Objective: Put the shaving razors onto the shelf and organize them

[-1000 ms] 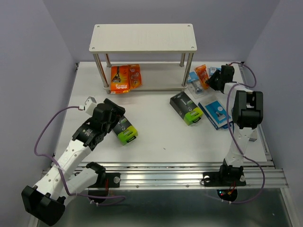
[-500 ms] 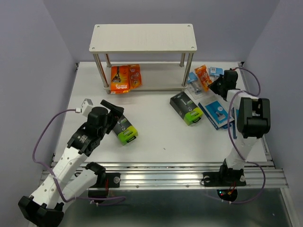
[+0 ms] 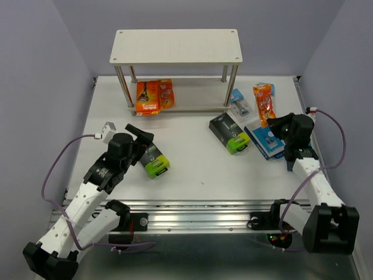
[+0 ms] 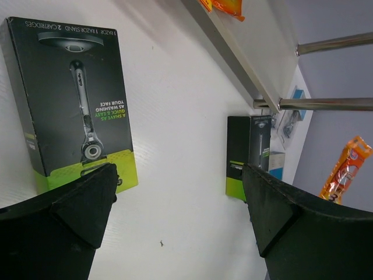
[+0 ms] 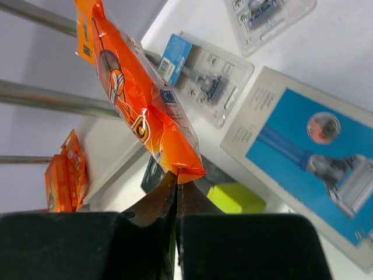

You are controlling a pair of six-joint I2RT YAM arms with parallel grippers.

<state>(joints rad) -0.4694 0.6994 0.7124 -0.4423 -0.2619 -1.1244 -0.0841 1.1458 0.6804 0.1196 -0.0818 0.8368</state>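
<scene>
Item: orange flat razor pack [image 5: 140,111], brand unreadable. Held by its near end in the right gripper [image 5: 176,181], jaws pinched shut on it; long axis runs far from the jaws, above the right side of the worktop [image 3: 192,169]. Destination: shelf [image 3: 175,46], far-left of the pack; right arm nearer. Left gripper [image 4: 175,201]: jaws wide, empty, over black-and-lime box [image 4: 76,105] reading "A SHAVE AS QUICK & EASY AS WASHING YOUR FACE".

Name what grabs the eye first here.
First, the bright orange pack, pinched by its lower edge in the shut right claw and held up at right near the blue box. Next, the shelf at the back, with two orange packs on its lower tier. The left claw gapes open by a black-green box.
</scene>
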